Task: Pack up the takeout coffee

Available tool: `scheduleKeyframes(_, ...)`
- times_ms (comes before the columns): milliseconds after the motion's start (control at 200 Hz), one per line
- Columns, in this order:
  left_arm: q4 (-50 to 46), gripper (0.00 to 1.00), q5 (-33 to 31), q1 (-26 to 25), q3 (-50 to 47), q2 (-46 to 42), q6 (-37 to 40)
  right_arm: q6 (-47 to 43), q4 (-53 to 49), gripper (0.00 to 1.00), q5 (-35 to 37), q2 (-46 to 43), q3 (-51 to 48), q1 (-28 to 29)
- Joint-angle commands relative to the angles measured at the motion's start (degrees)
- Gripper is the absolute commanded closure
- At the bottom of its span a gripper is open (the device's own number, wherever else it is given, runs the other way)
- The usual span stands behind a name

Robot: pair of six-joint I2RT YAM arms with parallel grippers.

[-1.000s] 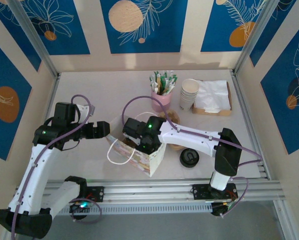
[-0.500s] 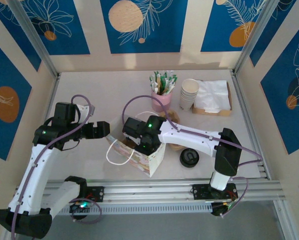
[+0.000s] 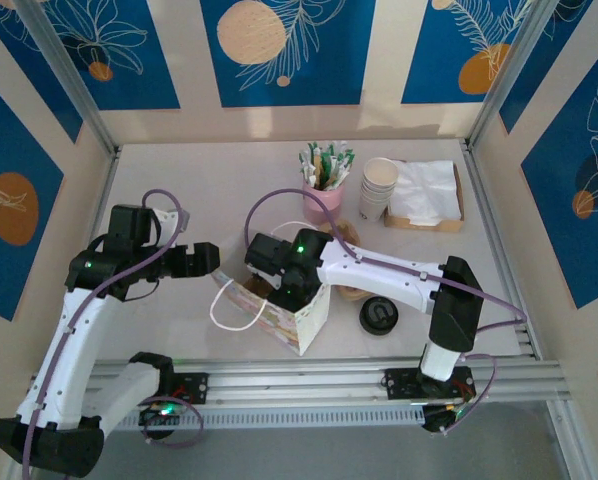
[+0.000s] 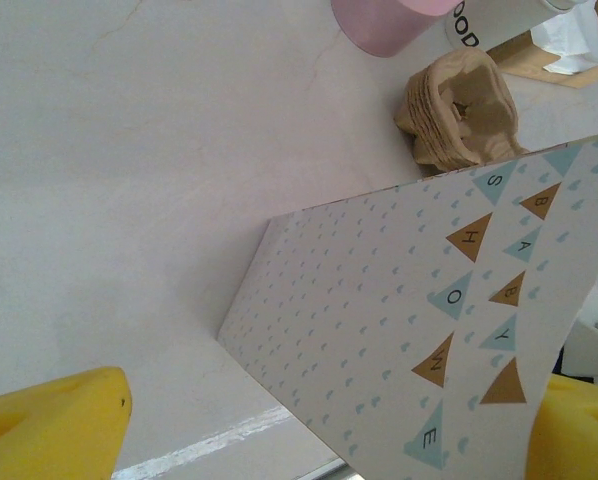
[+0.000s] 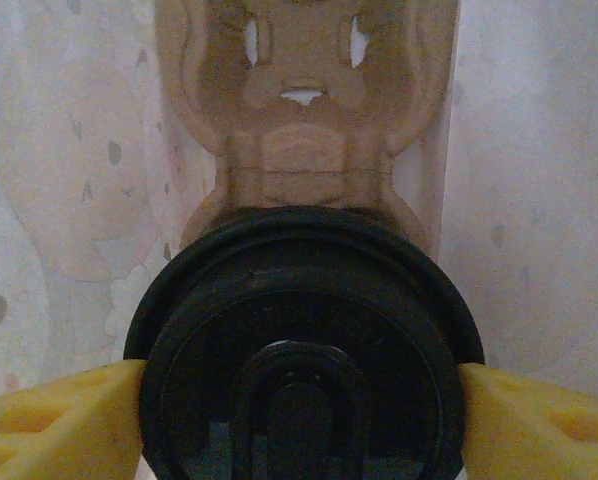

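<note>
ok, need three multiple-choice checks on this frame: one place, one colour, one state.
1. Where is the takeout coffee?
A) on the napkin tray
B) inside the gift bag
C) on the cream cup stack

2. What colour is the cup holding the sticks?
A) pink
B) green
C) black

3. What state is the left hand in?
A) shut on a lid
B) shut on the bag handle
C) open

Key:
1 B: the right wrist view shows its black lid between the bag walls, above a cup tray.
2 A: it is pink in the top view.
3 C: its yellow fingers stand wide apart.
</note>
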Motion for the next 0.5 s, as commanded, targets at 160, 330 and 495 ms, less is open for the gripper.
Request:
scheduleKeyframes(160, -1.6, 0.09, -1.7, -0.3, 0.3, 0.7, -0.7, 0.7, -2.3, 0.20, -1.8, -3.5, 2.8, 0.4)
scheduleKeyframes(330, -1.7, 0.09, -1.8, -0.4, 0.8, 0.8, -0.9, 0.7, -2.7, 0.18, -1.8, -4.4, 3.9, 0.3)
scheduleKeyframes(495, -1.9, 0.09, -1.9, -0.4, 0.8, 0.7, -0.9, 0.7, -3.1, 0.15, -2.1, -4.9, 5.2, 0.4)
